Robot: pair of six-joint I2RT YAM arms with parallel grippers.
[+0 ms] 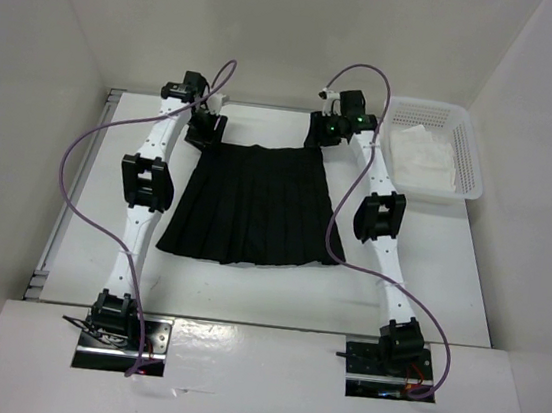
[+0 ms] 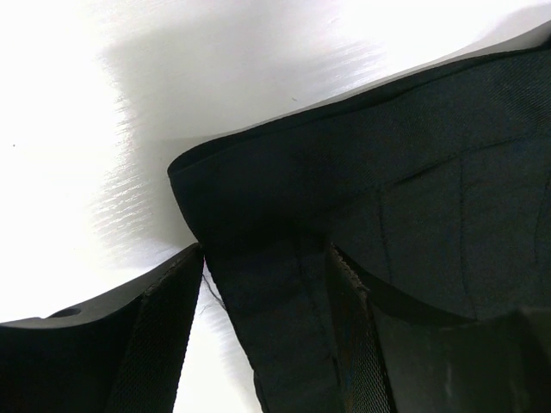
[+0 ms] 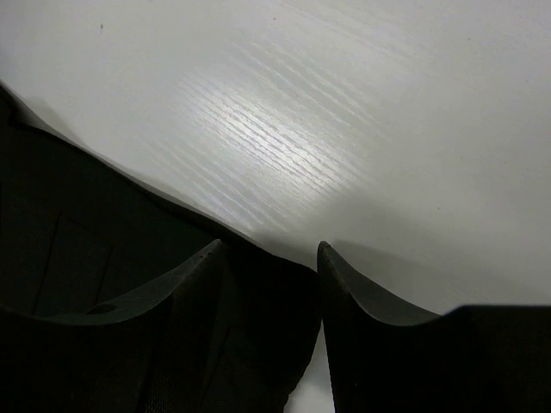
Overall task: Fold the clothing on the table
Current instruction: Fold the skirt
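Left gripper (image 2: 263, 258) and right gripper (image 3: 271, 249) straddle the waistband corners of the black pleated skirt (image 1: 256, 204), jaws apart, ready to pinch for folding

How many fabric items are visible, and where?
2. The black skirt lies flat in the middle; a white cloth sits in the basket, far right. More may hide beneath it.

The black pleated skirt (image 1: 254, 204) lies spread flat on the white table (image 1: 275, 297), narrow waistband farthest away.
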